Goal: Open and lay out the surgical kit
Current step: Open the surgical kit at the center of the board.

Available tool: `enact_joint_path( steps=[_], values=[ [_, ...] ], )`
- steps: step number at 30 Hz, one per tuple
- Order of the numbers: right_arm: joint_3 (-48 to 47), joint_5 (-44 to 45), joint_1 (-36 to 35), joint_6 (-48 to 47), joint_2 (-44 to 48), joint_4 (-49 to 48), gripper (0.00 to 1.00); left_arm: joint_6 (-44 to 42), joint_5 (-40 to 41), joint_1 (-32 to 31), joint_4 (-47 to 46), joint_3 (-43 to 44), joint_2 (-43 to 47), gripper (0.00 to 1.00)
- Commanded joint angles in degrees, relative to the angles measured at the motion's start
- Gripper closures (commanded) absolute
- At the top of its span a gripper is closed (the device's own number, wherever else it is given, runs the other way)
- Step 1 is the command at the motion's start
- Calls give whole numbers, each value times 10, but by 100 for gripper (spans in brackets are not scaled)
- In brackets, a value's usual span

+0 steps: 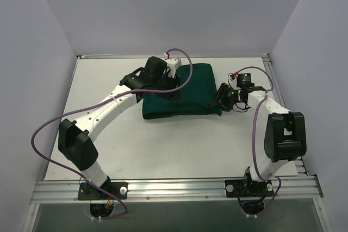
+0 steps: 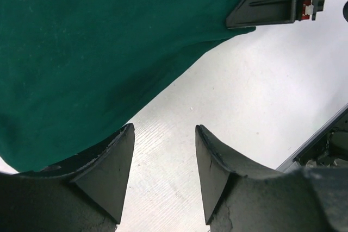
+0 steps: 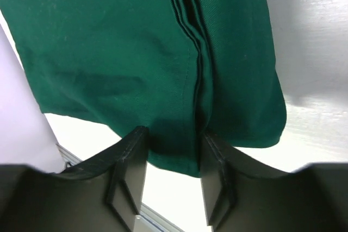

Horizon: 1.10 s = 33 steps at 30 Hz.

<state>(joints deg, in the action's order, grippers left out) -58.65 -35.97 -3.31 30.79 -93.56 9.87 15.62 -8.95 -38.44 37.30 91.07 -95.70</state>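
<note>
Overhead, the green cloth wrap [image 1: 190,93] is seen lying folded shut at the far middle of the table [image 1: 163,145]. Wide bare surface is left on its near side and to its left, while less room is left between its right edge and the table's right border. The left gripper [image 1: 173,92] is set over the wrap's left part, and the right gripper [image 1: 220,99] is held at its near right corner. From the left wrist, the left gripper [image 2: 163,150] is shown with its fingers apart and bare table [image 2: 244,91] between them; the wrap [image 2: 98,52] fills the left of this view, and its slanting edge is met by one fingertip. From the right wrist, a folded edge of the wrap [image 3: 109,52] is seen filling the gap of the right gripper [image 3: 173,156]. Whether the cloth is pinched cannot be told.
</note>
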Motion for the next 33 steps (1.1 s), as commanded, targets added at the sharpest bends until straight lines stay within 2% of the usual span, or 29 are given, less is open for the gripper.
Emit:
enact_joint_path(
  steps=[1,3,7,10,13,16,17,18,26,27,30,33],
  values=[
    [-5,-15,0,5,-4,-2,62,-17,0,-10,-21,35,-4,43],
    [-23,-10,-4,3,2,14,68,-24,5,-16,-26,39,-7,42],
    [-72,3,-9,1,9,62,87,-49,6,-44,-51,36,-20,35],
    [-99,-7,-13,23,15,80,91,-82,-3,-71,-98,22,-30,34],
    [-118,-23,-21,53,22,78,91,-104,6,-95,-158,3,-45,27],
    [-125,-34,-35,72,23,75,92,-110,24,-101,-187,9,-77,26],
    [-125,-36,-36,80,24,74,92,-110,29,-102,-200,13,-86,19],
    [-125,-38,-38,82,25,74,92,-113,35,-103,-207,16,-92,18],
    [-121,-56,-42,119,43,60,93,-136,84,-118,-219,52,-162,17],
    [-122,-57,-42,121,46,61,94,-136,116,-118,-219,52,-165,17],
    [-123,-60,-41,121,49,67,94,-139,137,-118,-227,53,-173,18],
    [-115,-64,-42,125,52,63,94,-144,149,-118,-226,67,-188,23]
  ],
)
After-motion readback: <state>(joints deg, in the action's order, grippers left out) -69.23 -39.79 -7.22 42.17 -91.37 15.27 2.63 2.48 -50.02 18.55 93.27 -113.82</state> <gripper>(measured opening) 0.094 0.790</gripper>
